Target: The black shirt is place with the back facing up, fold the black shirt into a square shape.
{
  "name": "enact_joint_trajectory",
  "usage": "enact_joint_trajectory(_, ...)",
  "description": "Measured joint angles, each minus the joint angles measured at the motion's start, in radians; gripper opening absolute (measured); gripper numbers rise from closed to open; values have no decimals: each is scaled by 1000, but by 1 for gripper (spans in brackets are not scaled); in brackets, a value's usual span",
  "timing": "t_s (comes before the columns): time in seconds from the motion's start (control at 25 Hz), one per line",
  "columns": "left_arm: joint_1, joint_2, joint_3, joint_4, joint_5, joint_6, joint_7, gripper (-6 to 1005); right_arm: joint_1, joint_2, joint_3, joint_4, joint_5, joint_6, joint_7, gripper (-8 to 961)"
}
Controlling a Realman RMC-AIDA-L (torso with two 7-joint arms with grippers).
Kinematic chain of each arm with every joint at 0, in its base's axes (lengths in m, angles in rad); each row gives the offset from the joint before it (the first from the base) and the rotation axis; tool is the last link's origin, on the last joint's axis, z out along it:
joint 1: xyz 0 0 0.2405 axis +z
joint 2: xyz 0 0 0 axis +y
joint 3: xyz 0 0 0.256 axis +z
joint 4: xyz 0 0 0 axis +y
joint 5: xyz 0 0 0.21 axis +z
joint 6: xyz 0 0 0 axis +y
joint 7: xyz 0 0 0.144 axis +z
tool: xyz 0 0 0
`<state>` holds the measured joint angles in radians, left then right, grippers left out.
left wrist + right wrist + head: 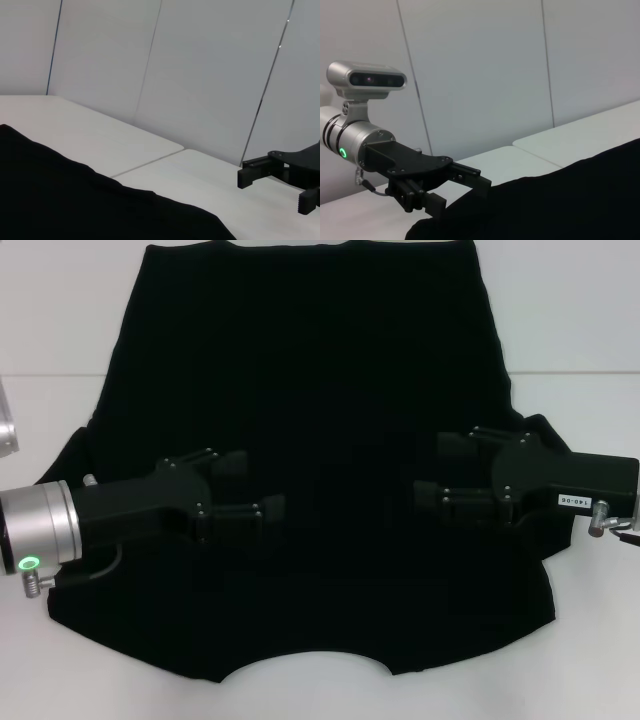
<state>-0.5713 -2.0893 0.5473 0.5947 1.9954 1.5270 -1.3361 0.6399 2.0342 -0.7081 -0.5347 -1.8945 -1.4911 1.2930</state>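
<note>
The black shirt (320,390) lies spread flat on the white table (580,320), plain side up, with its neckline notch at the near edge and no lettering showing. My left gripper (252,486) hovers over the shirt's left middle, open and empty, pointing inward. My right gripper (440,470) hovers over the right middle, open and empty, facing the left one. The left wrist view shows the shirt (75,200) and the right gripper (278,187) farther off. The right wrist view shows the shirt (560,200) and the left gripper (455,192).
The shirt's sleeves spread out to both sides under the arms. Bare white table (50,320) lies left, right and in front of the shirt. A table seam (150,161) crosses the surface. Grey wall panels (480,75) stand behind the table.
</note>
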Motion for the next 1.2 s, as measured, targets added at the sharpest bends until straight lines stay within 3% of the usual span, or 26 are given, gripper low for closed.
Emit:
enact_joint_trajectory(0.68, 1, 0, -2, -1, 0, -5, -26, 949, 3, 0, -2, 6, 1, 4, 0, 883)
enact_joint_trajectory(0.92, -3, 10, -2, 54, 28, -171, -344, 950, 4, 0, 0, 6, 4, 4, 0, 882)
enact_joint_trajectory(1.12, 19, 17, -14, 129, 70, -213, -537, 950, 6, 7, 8, 4, 6, 4, 0, 883)
enact_joint_trajectory(1.2, 41, 27, -39, 203, 137, -244, -705, 950, 7, 10, 8, 3, 7, 5, 0, 883)
